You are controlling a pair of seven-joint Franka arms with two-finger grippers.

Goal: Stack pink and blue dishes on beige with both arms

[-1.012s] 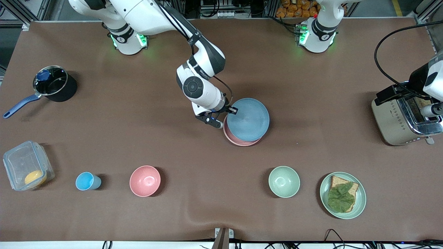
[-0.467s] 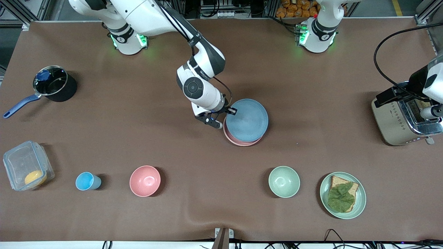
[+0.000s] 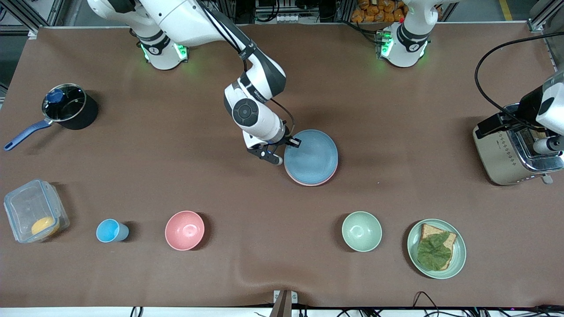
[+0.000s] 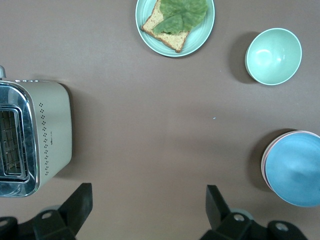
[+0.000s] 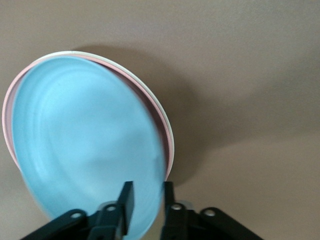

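A dark saucepan (image 3: 66, 108), a clear lidded container (image 3: 35, 210), a small blue cup (image 3: 111, 230) and a deep pink bowl (image 3: 184, 230) are sitting well apart from both sets of jaws, toward the right arm's end of the table; they play no part in the stacking.

At mid-table the right gripper (image 5: 147, 192) is reaching down to the stack's edge. Its jaws are standing slightly parted, one on each side of the light blue plate's (image 3: 311, 156) rim, apparently letting it go rather than pinching it. Holding by the rim keeps the fingers clear of the plates underneath. The blue plate is lying on the pale pink plate (image 3: 308, 183), and only a thin cream edge of the beige plate (image 5: 145, 85) is peeking out beneath both, so the stack looks complete.

A pale green bowl (image 3: 361, 231) and a green plate carrying toast and a leaf (image 3: 436, 248) are lying apart from either gripper.

The left gripper (image 4: 147, 192) is waiting with jaws spread wide and empty, hanging above bare table just beside the toaster (image 3: 513, 152), out of the way.
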